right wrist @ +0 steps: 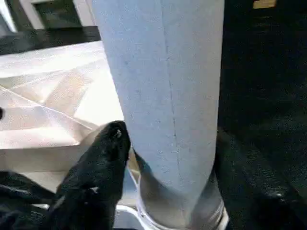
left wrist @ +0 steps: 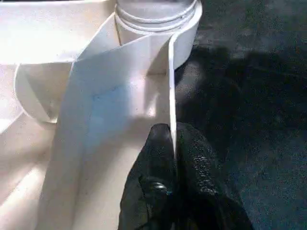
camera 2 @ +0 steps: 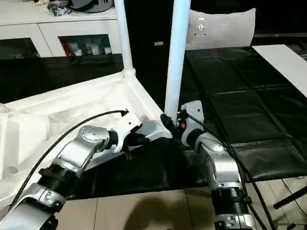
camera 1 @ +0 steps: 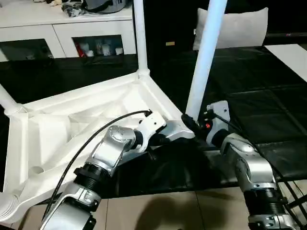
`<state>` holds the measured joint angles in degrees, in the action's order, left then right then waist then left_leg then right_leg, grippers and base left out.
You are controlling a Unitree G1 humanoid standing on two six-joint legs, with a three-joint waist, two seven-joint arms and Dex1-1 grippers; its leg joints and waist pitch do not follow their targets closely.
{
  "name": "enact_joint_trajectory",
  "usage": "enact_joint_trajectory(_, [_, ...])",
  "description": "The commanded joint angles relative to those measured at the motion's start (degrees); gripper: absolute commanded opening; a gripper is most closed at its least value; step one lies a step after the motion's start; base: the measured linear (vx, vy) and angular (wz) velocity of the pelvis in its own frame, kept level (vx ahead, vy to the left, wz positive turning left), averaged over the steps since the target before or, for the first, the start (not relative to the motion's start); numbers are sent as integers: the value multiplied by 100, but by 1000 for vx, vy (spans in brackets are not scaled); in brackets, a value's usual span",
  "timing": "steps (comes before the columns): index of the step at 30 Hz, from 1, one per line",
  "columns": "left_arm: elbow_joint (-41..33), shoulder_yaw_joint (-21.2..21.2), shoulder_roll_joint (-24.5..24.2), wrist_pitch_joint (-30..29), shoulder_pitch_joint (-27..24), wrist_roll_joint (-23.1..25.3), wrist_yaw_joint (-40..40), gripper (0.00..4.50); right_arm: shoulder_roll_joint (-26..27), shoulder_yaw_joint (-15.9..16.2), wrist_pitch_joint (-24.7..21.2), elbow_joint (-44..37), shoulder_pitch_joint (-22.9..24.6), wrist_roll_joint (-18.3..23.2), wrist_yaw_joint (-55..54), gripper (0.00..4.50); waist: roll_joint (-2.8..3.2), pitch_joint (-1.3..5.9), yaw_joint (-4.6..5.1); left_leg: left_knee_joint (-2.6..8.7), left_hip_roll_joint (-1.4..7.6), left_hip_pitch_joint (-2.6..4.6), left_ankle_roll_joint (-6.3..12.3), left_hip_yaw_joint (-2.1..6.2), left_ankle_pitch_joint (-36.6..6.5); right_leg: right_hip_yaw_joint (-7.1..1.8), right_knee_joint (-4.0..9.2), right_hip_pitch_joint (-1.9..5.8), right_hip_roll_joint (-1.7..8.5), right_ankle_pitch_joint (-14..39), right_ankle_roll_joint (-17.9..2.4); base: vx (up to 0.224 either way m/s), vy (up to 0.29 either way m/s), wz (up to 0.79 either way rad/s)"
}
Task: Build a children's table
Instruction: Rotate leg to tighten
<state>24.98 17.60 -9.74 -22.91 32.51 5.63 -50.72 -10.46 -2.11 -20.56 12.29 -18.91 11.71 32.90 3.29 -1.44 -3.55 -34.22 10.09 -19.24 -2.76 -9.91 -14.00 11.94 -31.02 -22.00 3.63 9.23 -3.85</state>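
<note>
I have the white plastic children's table (camera 1: 81, 110) lying upside down on the black mat (camera 1: 259, 115), its ribbed underside facing up. My left claw (left wrist: 173, 143) is pinched narrow on the thin white edge wall of the tabletop, one black finger on each side of it, just short of the round corner socket (left wrist: 158, 19) ahead of the fingertips. My right claw (right wrist: 158, 158) sits at the base of the long white tapered tube leg (camera 1: 204, 57), which stands upright in that same socket; its fingers (right wrist: 103, 158) straddle the leg close to the threaded end, but I cannot tell whether they clamp it. Beyond the claws, another white leg (camera 1: 139, 36) stands in the far corner.
</note>
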Motion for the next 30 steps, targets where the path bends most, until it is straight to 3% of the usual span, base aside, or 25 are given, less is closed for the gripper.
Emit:
enact_joint_trajectory(1, [-164, 90, -35, 194, 19, -132, -219, 0, -55, 160, -16, -120, 69, 185, 468, 329, -46, 343, -56, 314, 417, -62, 717, 198, 31, -508, 345, 397, 695, 1333, 90, 0, 0, 0])
enact_joint_trajectory(4, [-78, 122, -393, 384, -27, -118, -631, 0, -861, 252, 151, -405, 272, 434, 1777, 354, -72, 333, -121, 307, 396, -45, 742, 176, -90, -497, 378, 400, 679, 1548, 230, 0, 0, 0])
enact_joint_trajectory(9, [-49, 271, -707, 669, -57, -157, -1160, 0, -1485, 292, 74, -516, 356, 637, 2662, 388, -91, 326, -213, 311, 366, -47, 726, 160, -109, -468, 403, 389, 640, 1766, 373, 0, 0, 0])
enact_joint_trajectory(12, [-9, 386, -858, 796, -48, -141, -1410, 0, -1757, 385, 150, -527, 376, 627, 3037, 416, -84, 331, -243, 308, 391, -40, 748, 175, -90, -463, 394, 376, 626, 1752, 399, 0, 0, 0])
enact_joint_trajectory(13, [-34, 539, -1039, 1056, -65, -189, -1873, 0, -1993, 520, 511, -397, 338, 418, 3274, 430, -89, 337, -254, 306, 411, -33, 742, 181, -59, -469, 385, 365, 640, 1692, 373, 0, 0, 0])
enact_joint_trajectory(14, [-45, 567, -1071, 1101, -69, -207, -1973, 0, -2030, 542, 588, -363, 323, 378, 3308, 436, -115, 337, -276, 303, 393, -41, 724, 170, -61, -475, 376, 367, 650, 1705, 372, 0, 0, 0])
enact_joint_trajectory(18, [-96, 772, -1280, 1418, -42, -285, -2609, 0, -2220, 690, 821, -250, 224, 365, 3818, 436, -103, 335, -355, 308, 403, -31, 734, 159, -58, -480, 368, 357, 643, 1763, 331, 0, 0, 0])
enact_joint_trajectory(24, [-192, 1072, -1488, 1657, 43, -236, -3195, 0, -2343, 968, 590, -153, 52, 610, 4554, 392, -126, 345, -484, 311, 483, -3, 735, 168, 25, -517, 311, 338, 678, 1603, 144, 0, 0, 0])
enact_joint_trajectory(28, [-251, 1140, -1502, 1679, 57, -262, -3342, 0, -2377, 1066, 490, -111, 16, 712, 4826, 364, -124, 344, -518, 312, 481, -5, 704, 168, 26, -517, 314, 345, 691, 1645, 135, 0, 0, 0])
enact_joint_trajectory(30, [-333, 1171, -1484, 1654, 48, -322, -3445, 0, -2377, 1123, 457, -75, 3, 737, 4981, 347, -134, 342, -527, 311, 439, -14, 651, 146, -34, -501, 345, 357, 677, 1817, 214, 0, 0, 0])
